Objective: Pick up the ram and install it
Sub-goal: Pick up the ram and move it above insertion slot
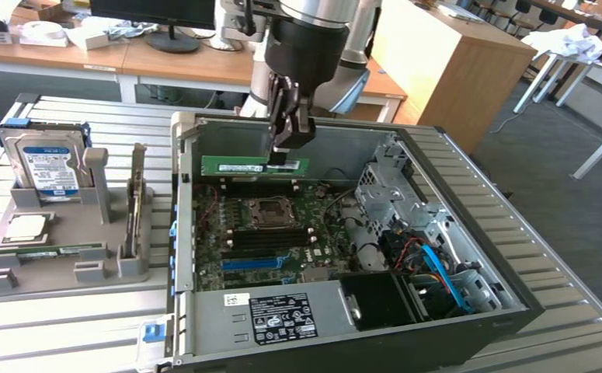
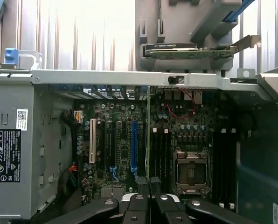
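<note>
The ram [image 1: 241,165] is a long green stick with a white label. It hangs level above the open computer case [image 1: 508,287], over the far end of the motherboard [image 1: 280,249]. My gripper [image 1: 286,158] is shut on its right end from above. In the wrist view the ram [image 2: 148,135] runs edge-on as a thin line away from the gripper [image 2: 148,185], over the board beside the empty processor socket [image 2: 191,170]. Dark memory slots [image 2: 223,158] lie on the far side of that socket.
A grey holder tray [image 1: 62,268] to the exterior view's left carries a blue-labelled hard drive [image 1: 50,165], a square silver chip [image 1: 26,228], an upright card [image 1: 135,202] and a thin green board [image 1: 46,251]. The power supply [image 1: 275,315] and drive cages [image 1: 394,194] crowd the case.
</note>
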